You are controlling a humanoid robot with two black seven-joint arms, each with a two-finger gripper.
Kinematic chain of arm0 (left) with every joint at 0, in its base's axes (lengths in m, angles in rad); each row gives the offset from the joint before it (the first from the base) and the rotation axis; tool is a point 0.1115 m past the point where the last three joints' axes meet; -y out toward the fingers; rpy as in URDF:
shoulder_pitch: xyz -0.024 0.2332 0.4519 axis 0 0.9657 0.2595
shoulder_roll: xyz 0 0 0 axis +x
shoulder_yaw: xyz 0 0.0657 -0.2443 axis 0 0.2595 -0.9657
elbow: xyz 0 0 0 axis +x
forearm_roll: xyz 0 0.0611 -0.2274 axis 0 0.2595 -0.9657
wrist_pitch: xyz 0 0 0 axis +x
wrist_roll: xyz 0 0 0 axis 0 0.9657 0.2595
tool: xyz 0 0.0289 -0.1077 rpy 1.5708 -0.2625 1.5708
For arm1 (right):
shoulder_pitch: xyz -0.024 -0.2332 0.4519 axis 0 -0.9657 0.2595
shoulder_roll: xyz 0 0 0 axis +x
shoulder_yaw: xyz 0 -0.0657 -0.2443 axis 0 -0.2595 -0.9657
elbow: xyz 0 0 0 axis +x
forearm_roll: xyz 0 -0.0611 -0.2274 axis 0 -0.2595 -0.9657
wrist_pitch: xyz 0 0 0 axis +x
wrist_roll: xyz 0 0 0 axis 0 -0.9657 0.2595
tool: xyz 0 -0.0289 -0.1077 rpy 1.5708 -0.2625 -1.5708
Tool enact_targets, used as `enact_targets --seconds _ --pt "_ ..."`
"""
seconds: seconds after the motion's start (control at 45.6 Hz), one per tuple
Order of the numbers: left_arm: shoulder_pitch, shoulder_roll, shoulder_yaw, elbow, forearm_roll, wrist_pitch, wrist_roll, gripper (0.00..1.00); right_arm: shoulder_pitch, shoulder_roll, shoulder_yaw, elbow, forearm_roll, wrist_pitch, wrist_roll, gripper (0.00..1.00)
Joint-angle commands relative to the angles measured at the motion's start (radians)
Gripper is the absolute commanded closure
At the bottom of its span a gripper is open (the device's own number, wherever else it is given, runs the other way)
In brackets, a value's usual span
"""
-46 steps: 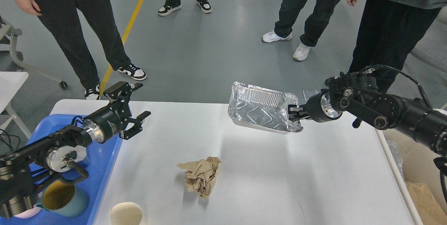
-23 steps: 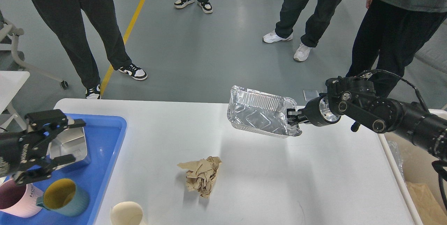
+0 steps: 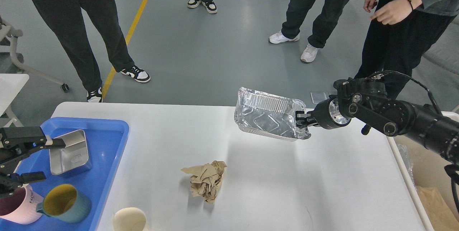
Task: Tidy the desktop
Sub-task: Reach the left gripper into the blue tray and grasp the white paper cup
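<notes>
The big white desk [image 3: 322, 188] has round corners, lies flat, and fills the lower part of the view.

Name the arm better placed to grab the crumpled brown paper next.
Left. The left gripper is open and empty over the blue tray; the right gripper is shut on the foil tray.
</notes>
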State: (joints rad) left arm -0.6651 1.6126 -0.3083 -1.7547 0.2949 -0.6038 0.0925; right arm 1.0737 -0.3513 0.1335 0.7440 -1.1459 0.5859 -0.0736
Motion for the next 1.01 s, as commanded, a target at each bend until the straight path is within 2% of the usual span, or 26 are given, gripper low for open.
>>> enact_targets --seconds 0.0,0.153,0.285,0.395,0.592,0.745,0.986 --pt "0.001 -0.003 0.002 0.010 0.056 -0.033 0.026 0.04 0.000 0.000 0.000 0.000 0.000 0.000 0.000 1.00" --pt "-0.057 -0.075 -0.002 0.018 0.239 -0.109 0.090 0.04 0.000 0.003 0.000 0.000 0.000 0.000 0.000 1.00" --pt "-0.128 -0.175 -0.003 0.034 0.340 -0.209 0.182 0.04 0.003 0.005 0.000 0.000 0.000 0.000 0.000 1.00" --pt "-0.179 -0.259 0.002 0.035 0.400 -0.237 0.259 0.04 0.003 0.005 0.000 0.002 0.000 0.000 0.000 1.00" --pt "-0.179 -0.413 0.003 0.034 0.480 -0.304 0.365 0.04 0.003 0.003 0.002 0.002 0.002 0.000 0.000 1.00" --pt "-0.174 -0.468 0.011 0.032 0.535 -0.347 0.400 0.05 0.006 0.005 0.003 0.005 0.002 0.000 0.000 1.00" --pt "-0.153 -0.550 0.028 0.034 0.610 -0.356 0.437 0.05 0.008 0.005 0.003 0.006 0.002 0.000 0.000 1.00"
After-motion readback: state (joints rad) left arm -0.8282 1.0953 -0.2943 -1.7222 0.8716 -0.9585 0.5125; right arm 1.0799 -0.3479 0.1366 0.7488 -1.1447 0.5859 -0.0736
